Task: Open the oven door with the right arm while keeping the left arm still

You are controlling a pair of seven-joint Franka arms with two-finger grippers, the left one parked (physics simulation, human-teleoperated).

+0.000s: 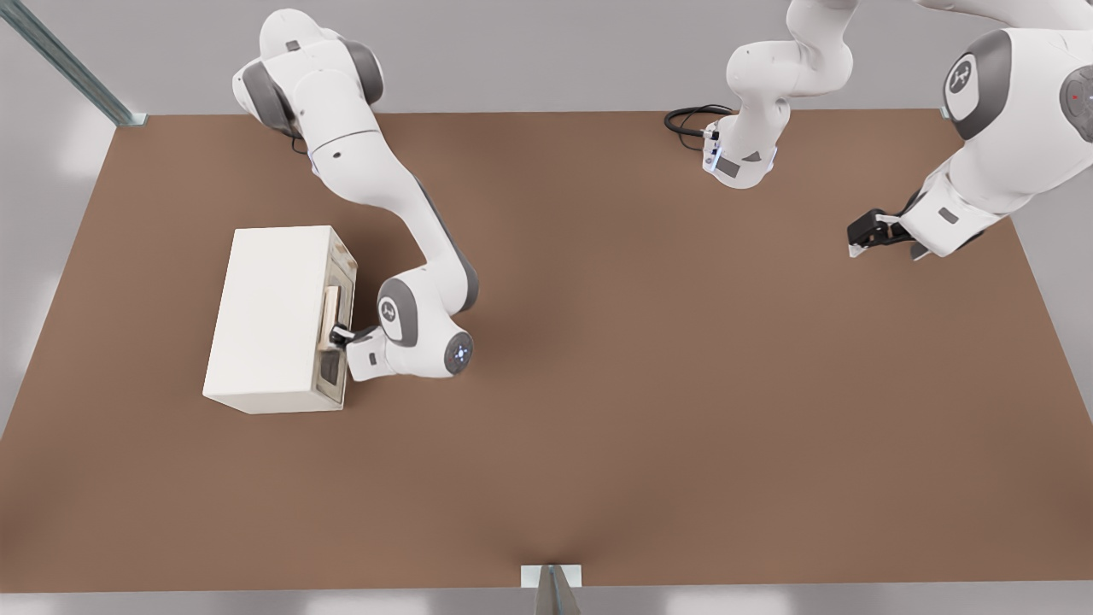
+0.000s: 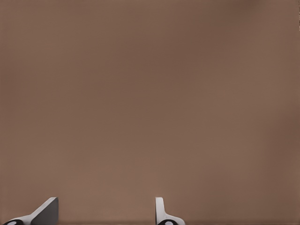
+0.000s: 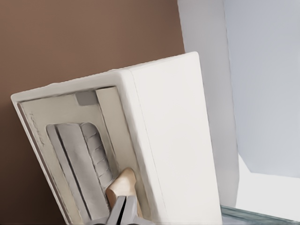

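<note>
The oven door (image 1: 337, 320) sits on the face of the oven (image 1: 273, 316) that looks toward the front view's right, and it appears closed or very nearly so against the cream frame. Its tan bar handle (image 1: 330, 320) runs along that face, and my fingers (image 3: 123, 211) are shut together against the handle near its end, so my gripper (image 1: 340, 336) presses right up to the door. My right arm (image 1: 384, 196) reaches down to it from the far edge. The oven stands on the brown table (image 1: 640, 384), toward the front view's left.
</note>
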